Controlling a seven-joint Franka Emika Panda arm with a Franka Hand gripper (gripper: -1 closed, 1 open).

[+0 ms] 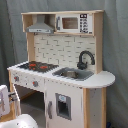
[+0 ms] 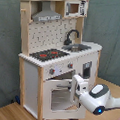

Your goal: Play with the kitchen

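Observation:
The kitchen (image 1: 65, 85) (image 2: 55, 71) is a white and light-wood toy unit with a black-red stovetop (image 1: 37, 66) (image 2: 48, 54). It also has a silver sink (image 1: 75, 74) (image 2: 79, 47), a black faucet (image 1: 85, 59) (image 2: 72, 35) and a grey hood (image 1: 40, 27) (image 2: 47, 16). In the second exterior view my gripper (image 2: 76, 83) is at the upper right corner of the windowed oven door (image 2: 59, 98), just below the knobs (image 2: 52, 71). My white arm (image 2: 102, 95) reaches in from the second exterior view's right. In the first exterior view only parts of the arm (image 1: 4, 99) show at the lower left.
A toy microwave (image 1: 72, 23) (image 2: 73, 7) sits on the top shelf. A narrow cabinet door (image 1: 62, 106) stands under the sink. The kitchen stands on a wooden floor (image 2: 13, 114) with a grey curtain (image 1: 117, 50) behind it.

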